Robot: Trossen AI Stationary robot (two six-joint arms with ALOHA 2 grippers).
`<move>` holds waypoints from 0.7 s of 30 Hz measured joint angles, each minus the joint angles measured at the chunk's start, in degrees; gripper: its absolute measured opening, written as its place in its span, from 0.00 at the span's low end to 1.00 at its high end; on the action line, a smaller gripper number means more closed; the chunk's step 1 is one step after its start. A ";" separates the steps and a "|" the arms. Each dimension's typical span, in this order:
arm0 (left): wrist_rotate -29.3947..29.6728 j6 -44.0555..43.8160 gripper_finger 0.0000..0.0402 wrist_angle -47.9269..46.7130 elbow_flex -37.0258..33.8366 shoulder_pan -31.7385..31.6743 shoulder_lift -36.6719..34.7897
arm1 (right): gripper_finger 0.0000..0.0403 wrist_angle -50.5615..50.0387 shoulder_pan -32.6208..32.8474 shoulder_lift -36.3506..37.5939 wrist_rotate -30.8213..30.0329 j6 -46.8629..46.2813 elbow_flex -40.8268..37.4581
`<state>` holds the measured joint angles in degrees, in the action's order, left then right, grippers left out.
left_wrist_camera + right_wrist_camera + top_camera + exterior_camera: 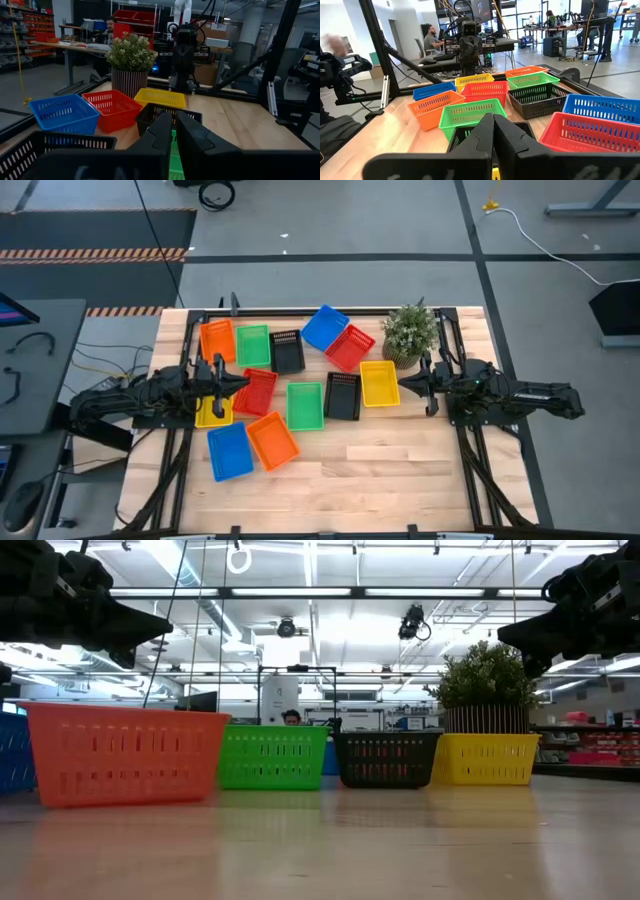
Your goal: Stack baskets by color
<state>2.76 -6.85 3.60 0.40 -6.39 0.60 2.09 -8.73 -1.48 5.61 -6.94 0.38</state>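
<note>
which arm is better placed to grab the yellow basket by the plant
Right. Its tool hovers shut right beside that yellow basket, while the left tool sits across the table over the red basket.

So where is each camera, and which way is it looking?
High view: above the table, looking down; both arms show, left claw, right claw.
Low view: at tabletop height, facing the orange basket; arms overhead.
Left wrist view: looks past its shut claw toward the plant.
Right wrist view: looks past its shut claw across the baskets.
Shared: high and low both show the plant.
</note>
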 joint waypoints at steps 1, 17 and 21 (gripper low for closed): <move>-0.01 0.00 0.08 0.00 0.00 -0.01 0.00 | 0.03 0.00 0.01 -0.01 0.01 0.00 -0.01; 0.00 0.00 0.07 0.00 0.00 -0.02 0.00 | 0.03 2.78 -0.51 0.00 -6.46 0.01 0.00; -0.01 -0.01 0.07 0.00 -0.02 -0.01 0.00 | 0.03 6.83 -0.52 -0.02 -8.70 -4.18 -0.02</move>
<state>2.75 -6.86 3.60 0.38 -6.40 0.60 8.92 -9.26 -1.49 -3.09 -11.12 0.36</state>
